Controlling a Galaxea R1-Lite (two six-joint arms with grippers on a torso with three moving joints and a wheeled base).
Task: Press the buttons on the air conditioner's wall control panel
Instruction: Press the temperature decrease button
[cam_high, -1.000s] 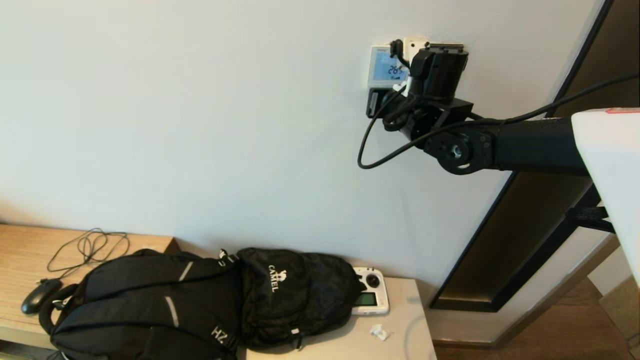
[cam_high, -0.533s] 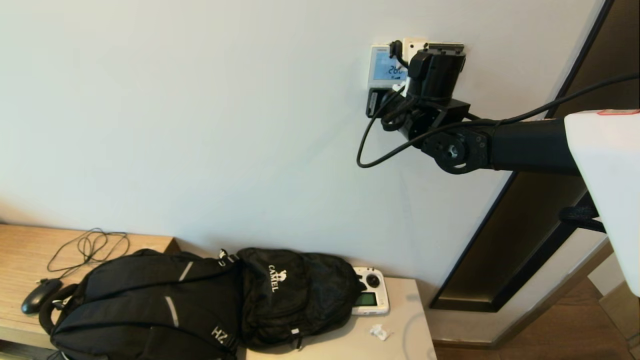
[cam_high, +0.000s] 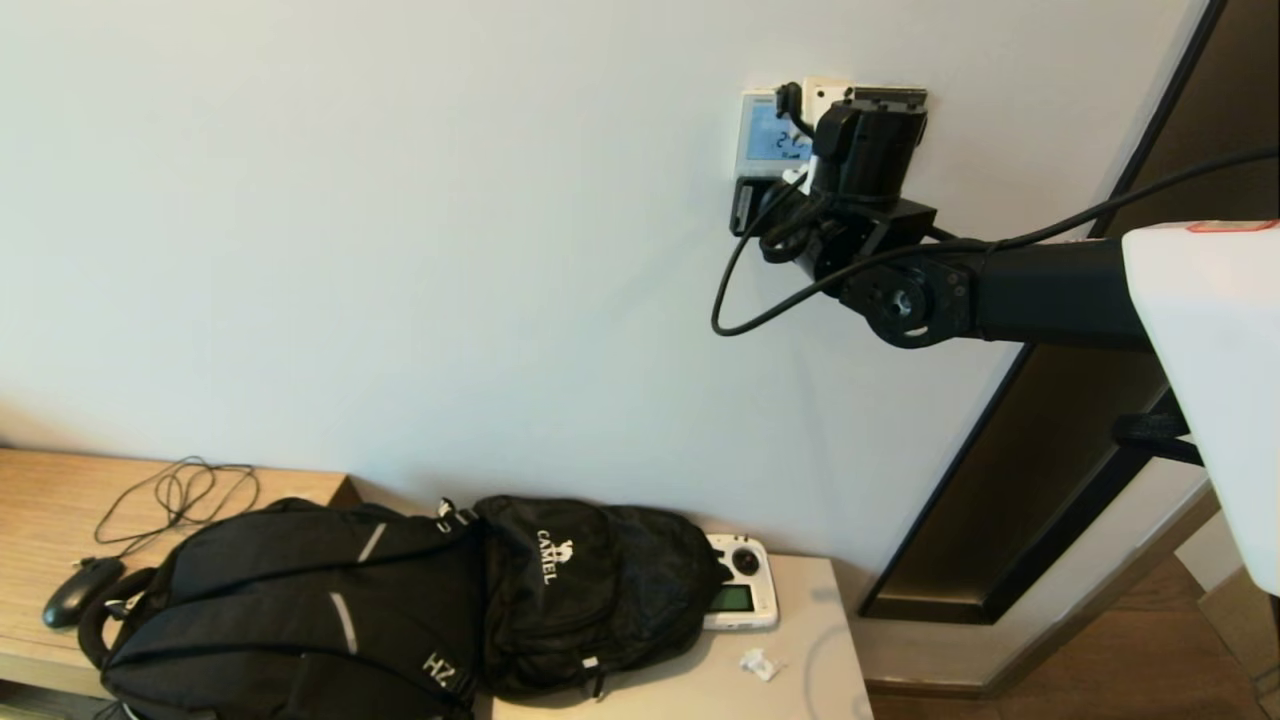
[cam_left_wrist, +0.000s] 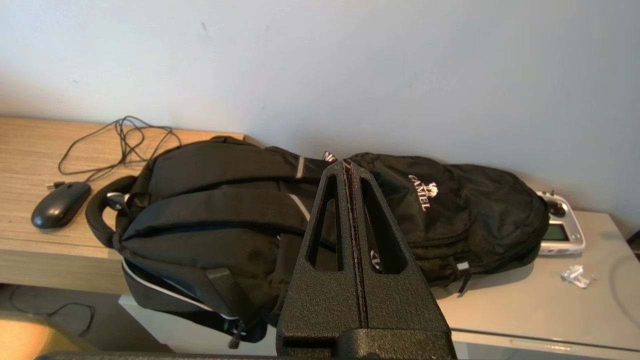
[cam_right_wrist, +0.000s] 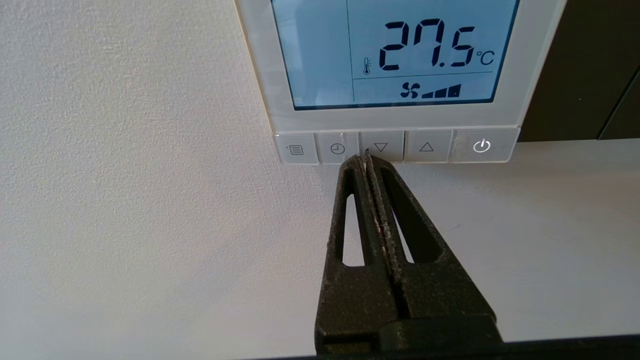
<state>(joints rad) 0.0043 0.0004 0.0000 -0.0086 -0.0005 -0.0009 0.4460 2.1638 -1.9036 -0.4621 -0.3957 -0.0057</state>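
The wall control panel (cam_right_wrist: 395, 117) is a white square thermostat; its lit blue screen (cam_right_wrist: 395, 50) reads 27.5 °C with a fan symbol. The buttons (cam_right_wrist: 426, 147) run along its bottom edge: menu, clock, down arrow, up arrow, power. My right gripper (cam_right_wrist: 364, 159) is shut and empty, its tip at the lower edge of the row, between the clock button (cam_right_wrist: 337, 148) and the down-arrow button (cam_right_wrist: 381, 147). In the head view the panel (cam_high: 762, 135) is half hidden behind my right wrist (cam_high: 865, 145). My left gripper (cam_left_wrist: 347, 167) is shut, parked low over the backpack.
A glossy black switch plate (cam_high: 745, 205) sits beside the panel. Below, a black backpack (cam_high: 400, 600), a white handheld controller (cam_high: 740, 595), a black mouse (cam_high: 80, 590) and a cable (cam_high: 180, 495) lie on the desk. A dark door frame (cam_high: 1050, 450) stands to the right.
The digits on the screen have dropped from about 28.5 to 27.5. My right arm has crept slightly left along the wall.
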